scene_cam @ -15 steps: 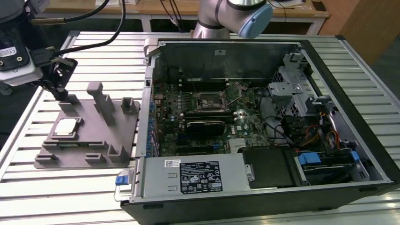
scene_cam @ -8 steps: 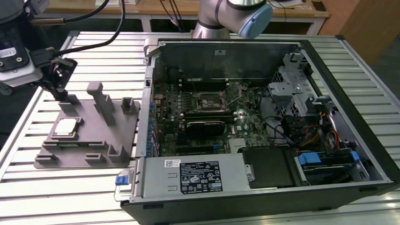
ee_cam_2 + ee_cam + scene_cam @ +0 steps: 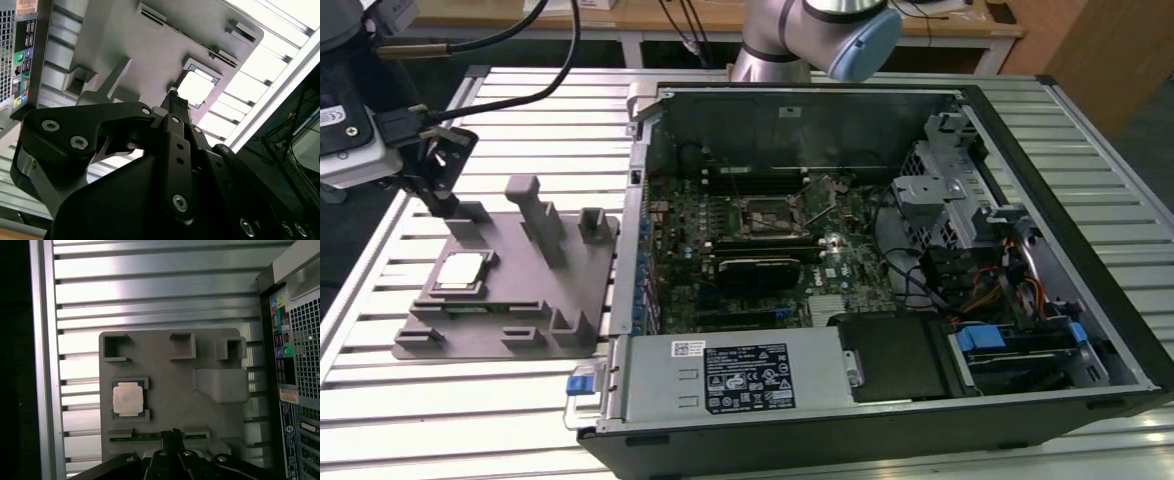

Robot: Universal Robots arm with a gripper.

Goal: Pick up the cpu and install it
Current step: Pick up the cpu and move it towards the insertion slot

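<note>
A grey fixture plate (image 3: 520,300) with upright posts lies on a slatted metal table (image 3: 454,400), just beside an open computer case (image 3: 801,125). The cpu (image 3: 464,272), a small square chip with a silvery top, lies flat in a shallow square recess of the plate. The recess is near the plate's edge that faces away from the case, about midway along it. Nothing touches the chip.

The black gripper (image 3: 442,206) hangs over the plate's far corner on the exterior view's left, near the cpu but apart from it. In the first wrist view its fingertips (image 3: 173,434) are pressed together with nothing between them. Inside the case, the green motherboard's black-framed socket (image 3: 771,212) is well apart from the gripper.
</note>
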